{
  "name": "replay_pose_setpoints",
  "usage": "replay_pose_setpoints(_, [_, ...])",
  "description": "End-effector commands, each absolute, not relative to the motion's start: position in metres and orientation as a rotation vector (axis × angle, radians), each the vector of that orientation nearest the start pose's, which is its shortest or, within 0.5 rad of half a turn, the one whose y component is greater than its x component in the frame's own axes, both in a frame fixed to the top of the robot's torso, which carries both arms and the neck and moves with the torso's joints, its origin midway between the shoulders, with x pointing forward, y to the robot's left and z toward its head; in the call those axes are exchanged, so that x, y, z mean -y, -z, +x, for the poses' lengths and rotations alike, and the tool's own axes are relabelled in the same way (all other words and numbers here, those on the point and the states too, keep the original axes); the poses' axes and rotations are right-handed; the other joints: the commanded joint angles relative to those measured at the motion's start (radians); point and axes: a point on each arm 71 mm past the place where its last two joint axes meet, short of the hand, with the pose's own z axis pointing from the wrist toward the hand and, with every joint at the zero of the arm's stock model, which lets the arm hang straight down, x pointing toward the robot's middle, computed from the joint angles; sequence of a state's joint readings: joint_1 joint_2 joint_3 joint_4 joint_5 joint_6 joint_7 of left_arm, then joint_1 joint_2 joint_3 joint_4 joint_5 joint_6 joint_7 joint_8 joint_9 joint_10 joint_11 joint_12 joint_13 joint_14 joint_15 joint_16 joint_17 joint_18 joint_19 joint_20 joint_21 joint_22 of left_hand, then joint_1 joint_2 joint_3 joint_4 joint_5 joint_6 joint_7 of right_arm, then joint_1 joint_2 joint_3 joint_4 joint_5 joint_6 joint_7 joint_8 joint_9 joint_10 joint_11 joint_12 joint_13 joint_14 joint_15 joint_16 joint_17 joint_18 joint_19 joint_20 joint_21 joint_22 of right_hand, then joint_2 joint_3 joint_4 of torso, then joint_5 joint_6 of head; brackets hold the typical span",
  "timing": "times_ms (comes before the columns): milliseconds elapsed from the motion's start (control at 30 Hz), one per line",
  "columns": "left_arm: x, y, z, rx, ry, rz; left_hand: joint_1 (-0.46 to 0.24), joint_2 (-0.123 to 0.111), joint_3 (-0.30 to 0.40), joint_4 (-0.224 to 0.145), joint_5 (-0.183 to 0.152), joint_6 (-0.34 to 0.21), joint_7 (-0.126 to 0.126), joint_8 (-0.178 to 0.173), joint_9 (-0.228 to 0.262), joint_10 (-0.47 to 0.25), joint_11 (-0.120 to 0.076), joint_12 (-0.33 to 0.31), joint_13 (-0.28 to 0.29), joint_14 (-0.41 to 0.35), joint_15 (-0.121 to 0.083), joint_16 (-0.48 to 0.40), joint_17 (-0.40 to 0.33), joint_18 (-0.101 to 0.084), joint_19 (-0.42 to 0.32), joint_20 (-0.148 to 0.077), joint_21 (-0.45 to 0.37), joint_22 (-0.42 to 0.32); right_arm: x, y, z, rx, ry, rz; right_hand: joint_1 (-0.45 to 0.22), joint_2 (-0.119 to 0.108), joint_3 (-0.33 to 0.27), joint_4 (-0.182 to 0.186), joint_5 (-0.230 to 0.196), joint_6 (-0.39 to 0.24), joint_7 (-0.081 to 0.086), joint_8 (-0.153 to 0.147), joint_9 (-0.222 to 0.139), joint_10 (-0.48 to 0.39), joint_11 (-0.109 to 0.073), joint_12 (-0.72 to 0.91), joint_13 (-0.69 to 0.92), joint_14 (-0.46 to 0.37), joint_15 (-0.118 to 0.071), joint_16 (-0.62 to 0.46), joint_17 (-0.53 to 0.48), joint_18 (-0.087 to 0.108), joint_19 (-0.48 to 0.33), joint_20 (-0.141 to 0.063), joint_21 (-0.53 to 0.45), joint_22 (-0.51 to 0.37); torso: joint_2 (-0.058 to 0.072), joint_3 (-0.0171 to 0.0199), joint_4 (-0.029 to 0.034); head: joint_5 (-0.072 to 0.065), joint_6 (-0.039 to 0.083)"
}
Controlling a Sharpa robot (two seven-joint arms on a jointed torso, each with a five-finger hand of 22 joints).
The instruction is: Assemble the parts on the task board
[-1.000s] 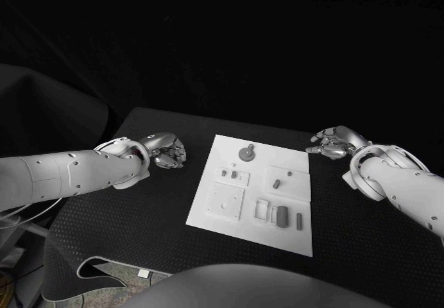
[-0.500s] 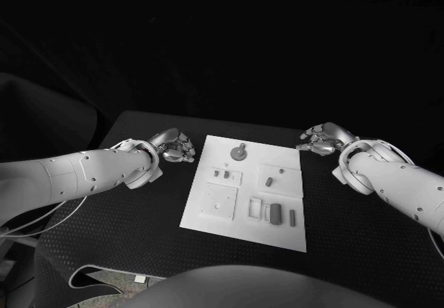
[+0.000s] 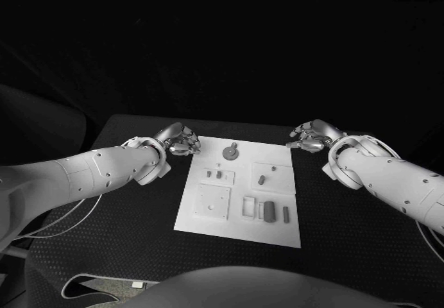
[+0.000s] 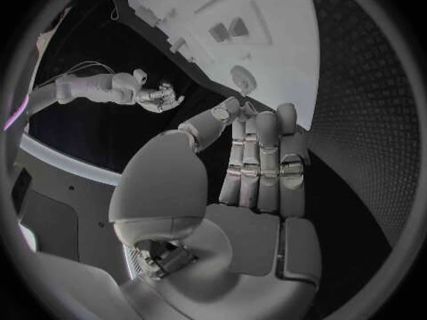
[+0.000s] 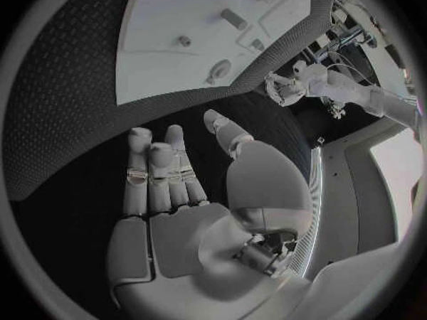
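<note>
Left hand (image 3: 179, 142) and right hand (image 3: 311, 137) are seen in the head view off the board's (image 3: 208, 218) two far corners, not touching it. Their wrist views show what the head view hides: fingers (image 4: 265, 156) curled, palms empty, nothing gripped. Between the hands, parts (image 3: 269, 212) lie on the board; a round knob (image 3: 230, 153) sits nearest them. Table (image 3: 111, 212) lies beneath.

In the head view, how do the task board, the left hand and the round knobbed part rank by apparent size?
1. Task board, clearly the largest.
2. Left hand.
3. Round knobbed part, the smallest; it lies on the board about as far from the camera as the hand.
</note>
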State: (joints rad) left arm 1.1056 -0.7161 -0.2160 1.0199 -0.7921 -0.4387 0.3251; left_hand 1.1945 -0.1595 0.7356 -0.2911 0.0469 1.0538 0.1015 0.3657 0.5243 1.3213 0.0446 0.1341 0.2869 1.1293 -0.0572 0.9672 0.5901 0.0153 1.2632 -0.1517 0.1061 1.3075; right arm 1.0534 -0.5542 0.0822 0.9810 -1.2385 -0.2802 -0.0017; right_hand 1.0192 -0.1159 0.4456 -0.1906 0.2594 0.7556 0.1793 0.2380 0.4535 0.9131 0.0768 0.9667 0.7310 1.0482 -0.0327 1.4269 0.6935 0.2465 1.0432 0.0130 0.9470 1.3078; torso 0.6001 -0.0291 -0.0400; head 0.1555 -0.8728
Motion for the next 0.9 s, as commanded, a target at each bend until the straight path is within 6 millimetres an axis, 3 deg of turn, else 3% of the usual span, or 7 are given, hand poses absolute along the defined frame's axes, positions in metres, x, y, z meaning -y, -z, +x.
replay_pose_setpoints(33, [-0.289, 0.294, 0.518, -1.656, 0.804, -0.382, 0.054, 0.065, -0.006, 0.0, 0.003, -0.005, -0.001, -0.006, 0.001, 0.006, 0.004, -0.004, 0.005, -0.007, 0.001, -0.004, 0.002, 0.01, -0.003, -0.002, -0.005, 0.021, 0.216, 0.263, 0.552, -1.774, -0.635, 0.209, -0.006, 0.004, -0.005, 0.003, -0.001, -0.002, 0.011, 0.004, -0.002, -0.008, 0.001, 0.006, -0.001, -0.007, 0.001, -0.006, -0.002, 0.015, -0.002, -0.007, -0.004, 0.012, 0.003, 0.0021, -0.0024, -0.015, 0.0])
replay_pose_setpoints(133, [-0.28, 0.294, 0.521, -1.661, 0.824, -0.373, 0.054, 0.066, -0.007, 0.0, 0.003, -0.006, -0.001, -0.006, 0.002, 0.006, 0.004, -0.005, 0.005, -0.008, 0.001, -0.003, 0.003, 0.01, -0.002, -0.002, -0.005, 0.022, 0.215, 0.263, 0.552, -1.774, -0.637, 0.208, -0.006, 0.004, -0.005, 0.003, -0.001, -0.002, 0.011, 0.004, -0.002, -0.008, 0.001, 0.006, -0.001, -0.007, 0.001, -0.006, -0.002, 0.015, -0.002, -0.007, -0.004, 0.012, 0.005, 0.0056, -0.0041, -0.024, 0.0])
replay_pose_setpoints(200, [-0.273, 0.295, 0.522, -1.669, 0.844, -0.363, 0.054, 0.067, -0.008, 0.0, 0.003, -0.006, -0.001, -0.007, 0.002, 0.006, 0.004, -0.006, 0.005, -0.007, 0.001, -0.002, 0.005, 0.01, -0.002, -0.003, -0.004, 0.023, 0.215, 0.263, 0.551, -1.774, -0.639, 0.207, -0.006, 0.004, -0.005, 0.003, -0.001, -0.002, 0.011, 0.004, -0.002, -0.008, 0.001, 0.006, -0.001, -0.007, 0.001, -0.006, -0.002, 0.015, -0.002, -0.007, -0.004, 0.012, 0.005, 0.0055, -0.0041, -0.033, 0.0])
replay_pose_setpoints(300, [-0.262, 0.294, 0.525, -1.673, 0.87, -0.349, 0.055, 0.073, -0.019, -0.001, 0.003, -0.01, 0.001, -0.008, 0.004, 0.005, 0.004, -0.013, 0.006, -0.007, -0.001, 0.011, 0.023, 0.014, 0.012, -0.006, 0.013, 0.027, 0.212, 0.262, 0.551, -1.775, -0.643, 0.205, -0.006, 0.004, -0.005, 0.003, -0.001, -0.002, 0.011, 0.004, -0.002, -0.008, 0.001, 0.006, -0.001, -0.007, 0.001, -0.006, -0.002, 0.015, -0.002, -0.007, -0.004, 0.012, 0.006, 0.0096, -0.0092, -0.041, 0.0])
replay_pose_setpoints(400, [-0.254, 0.294, 0.528, -1.679, 0.884, -0.342, 0.056, 0.073, -0.021, -0.001, 0.003, -0.011, 0.001, -0.009, 0.005, 0.005, 0.004, -0.015, 0.006, -0.009, 0.0, 0.013, 0.027, 0.015, 0.011, -0.006, 0.016, 0.027, 0.212, 0.262, 0.551, -1.776, -0.646, 0.204, -0.006, 0.004, -0.004, 0.004, -0.001, -0.002, 0.011, 0.004, -0.002, -0.008, 0.001, 0.006, -0.001, -0.007, 0.001, -0.006, -0.002, 0.015, -0.002, -0.007, -0.005, 0.012, 0.006, 0.0098, -0.0102, -0.052, 0.0])
replay_pose_setpoints(733, [-0.229, 0.297, 0.535, -1.715, 0.912, -0.317, 0.057, 0.077, -0.032, -0.001, 0.003, -0.014, 0.002, -0.011, 0.008, 0.007, 0.004, -0.026, 0.006, -0.007, -0.002, 0.03, 0.055, 0.02, 0.021, -0.008, 0.043, 0.029, 0.208, 0.26, 0.55, -1.775, -0.658, 0.198, -0.006, 0.005, -0.004, 0.004, -0.001, -0.002, 0.011, 0.005, -0.002, -0.008, 0.001, 0.006, -0.002, -0.007, 0.001, -0.006, -0.002, 0.015, -0.002, -0.007, -0.005, 0.012, 0.016, 0.0264, -0.0247, -0.066, 0.0])
replay_pose_setpoints(900, [-0.216, 0.299, 0.535, -1.751, 0.921, -0.286, 0.057, 0.08, -0.048, -0.003, 0.003, -0.015, 0.004, -0.017, 0.01, 0.01, 0.004, -0.04, 0.007, -0.019, -0.004, 0.071, 0.102, 0.028, 0.017, -0.01, 0.107, 0.031, 0.206, 0.259, 0.55, -1.773, -0.661, 0.195, -0.006, 0.005, -0.004, 0.004, -0.001, -0.002, 0.011, 0.005, -0.002, -0.008, 0.001, 0.006, -0.002, -0.007, 0.001, -0.006, -0.002, 0.015, -0.002, -0.007, -0.005, 0.013, 0.019, 0.0335, -0.0313, -0.071, 0.001])
